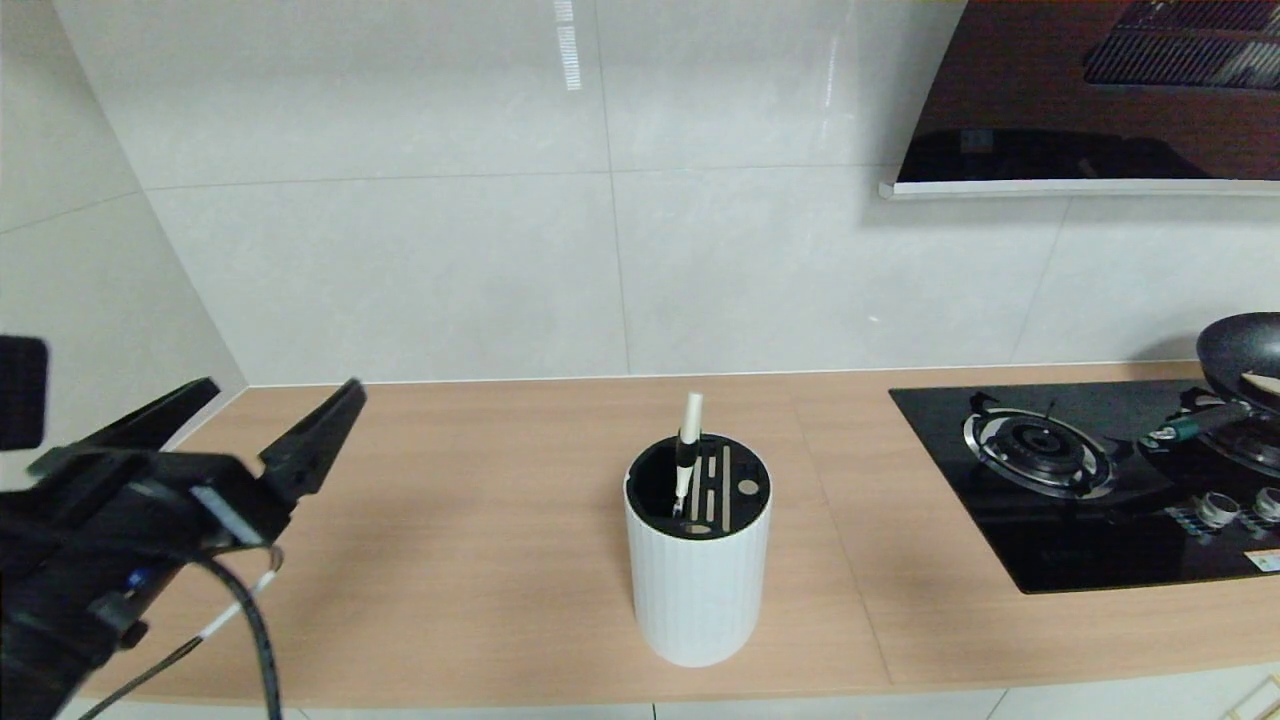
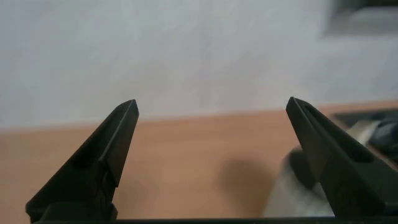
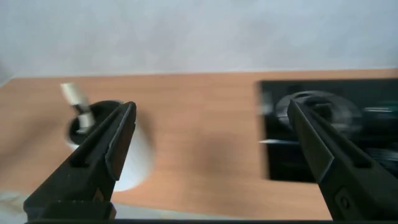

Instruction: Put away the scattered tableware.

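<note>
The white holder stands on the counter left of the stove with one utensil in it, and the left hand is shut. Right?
No: the left hand is open wide, as the left wrist view shows. The white holder does stand on the counter left of the stove with one utensil in it.

I see the holder (image 1: 697, 570) on the counter (image 1: 480, 560), a utensil (image 1: 688, 440) standing in it; stove (image 1: 1000, 525) at its three o'clock, pan (image 1: 1238, 352) on it; left gripper (image 1: 280, 392) at nine.
</note>
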Tool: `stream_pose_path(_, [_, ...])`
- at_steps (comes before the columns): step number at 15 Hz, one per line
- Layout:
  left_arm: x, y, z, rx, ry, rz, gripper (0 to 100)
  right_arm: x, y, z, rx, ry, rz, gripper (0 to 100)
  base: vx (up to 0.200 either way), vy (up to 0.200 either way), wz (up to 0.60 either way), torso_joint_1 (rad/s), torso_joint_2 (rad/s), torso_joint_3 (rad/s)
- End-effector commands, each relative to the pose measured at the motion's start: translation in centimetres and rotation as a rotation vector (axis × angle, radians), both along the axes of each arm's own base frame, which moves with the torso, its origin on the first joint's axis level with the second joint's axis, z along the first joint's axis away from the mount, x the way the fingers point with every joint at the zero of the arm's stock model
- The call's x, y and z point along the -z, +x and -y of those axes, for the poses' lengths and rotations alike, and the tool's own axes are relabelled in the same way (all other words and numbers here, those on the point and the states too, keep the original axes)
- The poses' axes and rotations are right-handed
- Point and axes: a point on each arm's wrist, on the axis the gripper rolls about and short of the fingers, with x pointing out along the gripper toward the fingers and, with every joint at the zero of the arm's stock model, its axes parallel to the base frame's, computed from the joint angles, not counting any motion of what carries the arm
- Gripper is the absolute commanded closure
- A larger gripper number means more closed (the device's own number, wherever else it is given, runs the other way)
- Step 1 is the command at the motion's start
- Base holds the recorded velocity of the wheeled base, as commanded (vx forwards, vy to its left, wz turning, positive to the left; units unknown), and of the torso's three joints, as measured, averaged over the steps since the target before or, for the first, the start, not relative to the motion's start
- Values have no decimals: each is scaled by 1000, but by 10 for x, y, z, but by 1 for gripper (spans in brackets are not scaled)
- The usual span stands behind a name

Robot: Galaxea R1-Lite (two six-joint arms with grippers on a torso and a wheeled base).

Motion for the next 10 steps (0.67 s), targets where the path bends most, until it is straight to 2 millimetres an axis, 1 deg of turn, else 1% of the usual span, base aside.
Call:
stream_pose_path(1, [10, -71, -33, -63, -43, 122, 0, 23, -80, 27, 111, 6, 192, 0, 0, 0, 0, 0, 0, 0])
stream_pose_path(2, [11, -78, -35, -65, -45, 131, 0, 27, -86, 27, 128, -14, 193, 0, 0, 0, 0, 0, 0, 0])
stream_pose_path(3, [17, -106, -45, -84, -41, 134, 0, 39, -101, 29, 163, -37, 194, 0, 0, 0, 0, 0, 0, 0])
stream_pose_path(4, [27, -121, -51, -144, -25, 104, 0, 49, -106, 28, 187, -43, 191, 0, 0, 0, 0, 0, 0, 0])
stream_pose_path(6, [37, -151, -56, -185, -20, 117, 0, 53, -104, 25, 238, -51, 169, 0, 0, 0, 0, 0, 0, 0])
stream_pose_path(8, [52, -171, -55, -202, -12, 144, 0, 54, -104, 18, 302, -57, 160, 0, 0, 0, 0, 0, 0, 0])
stream_pose_path(9, [63, -177, -54, -213, -13, 147, 0, 62, -104, 15, 340, -66, 153, 0, 0, 0, 0, 0, 0, 0])
stream_pose_path(10, [73, -180, -53, -229, -19, 128, 0, 74, -105, 12, 336, -74, 153, 0, 0, 0, 0, 0, 0, 0])
